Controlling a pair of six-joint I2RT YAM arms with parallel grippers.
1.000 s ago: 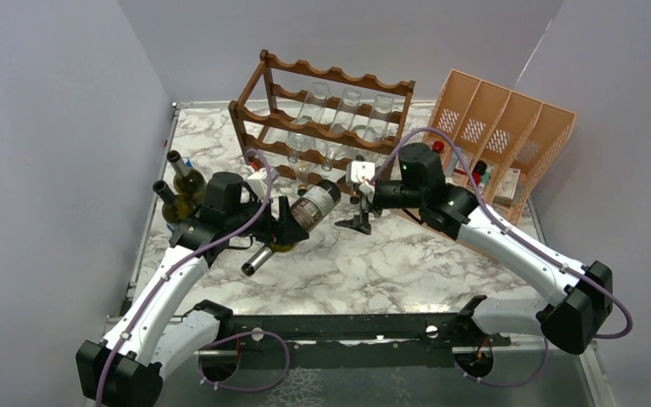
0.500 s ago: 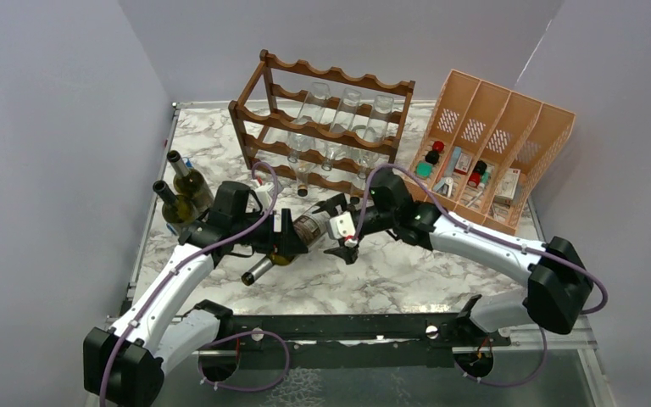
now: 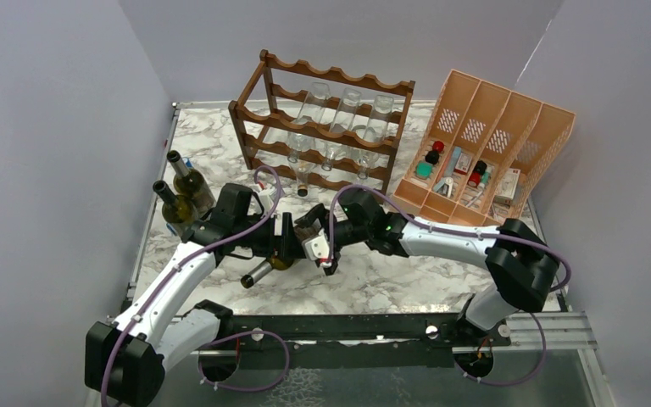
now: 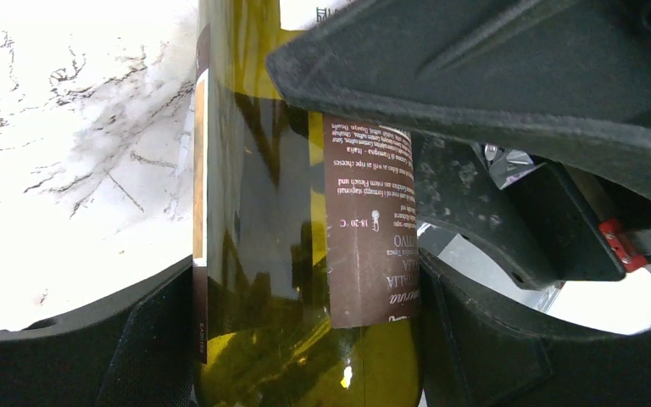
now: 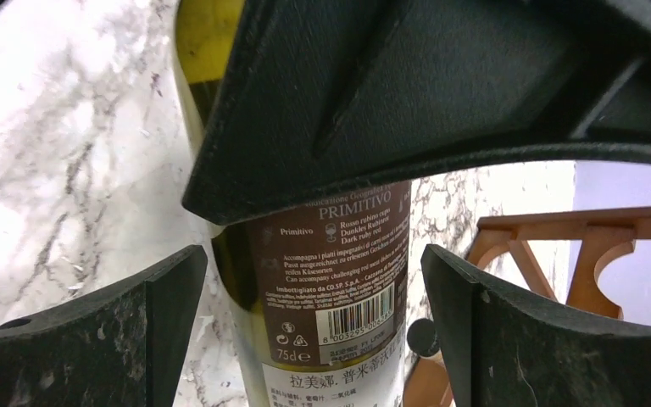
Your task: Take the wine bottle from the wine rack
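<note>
I hold the wine bottle (image 4: 288, 212) off the wine rack (image 3: 331, 131), clamped in my left gripper (image 4: 305, 322); my right gripper (image 5: 309, 288) straddles it, spread wide. Handover to the right gripper comes next, I judge.

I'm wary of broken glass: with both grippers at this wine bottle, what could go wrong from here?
The right gripper is open astride the wine bottle that the left gripper holds; if the left lets go first, it could fall onto the table. The two grippers crowd together, so fingers could clash. Two bottles beside the left arm could get knocked.
</note>
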